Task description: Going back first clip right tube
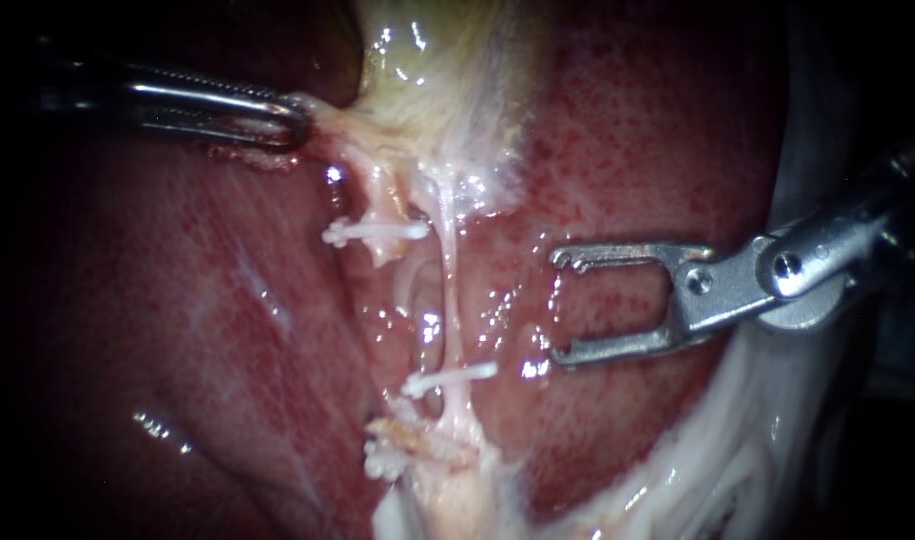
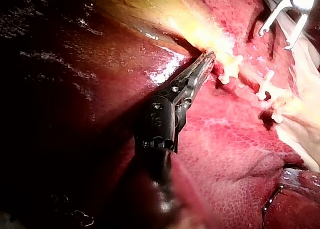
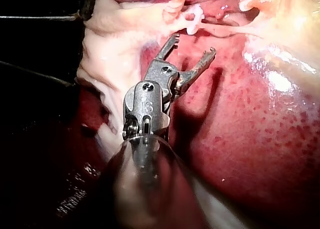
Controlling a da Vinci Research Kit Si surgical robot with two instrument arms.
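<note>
Clip (image 1: 449, 378), white and thin, lies across the pale right tube (image 1: 447, 300) on the liver (image 1: 627, 150). The right instrument (image 1: 557, 306) is just beside it, jaws wide apart and empty. The left instrument (image 1: 299, 120) clenches pale tissue (image 1: 329, 116) at the gallbladder (image 1: 437, 60). Another clip (image 1: 375, 232) sits nearer the left instrument.
</note>
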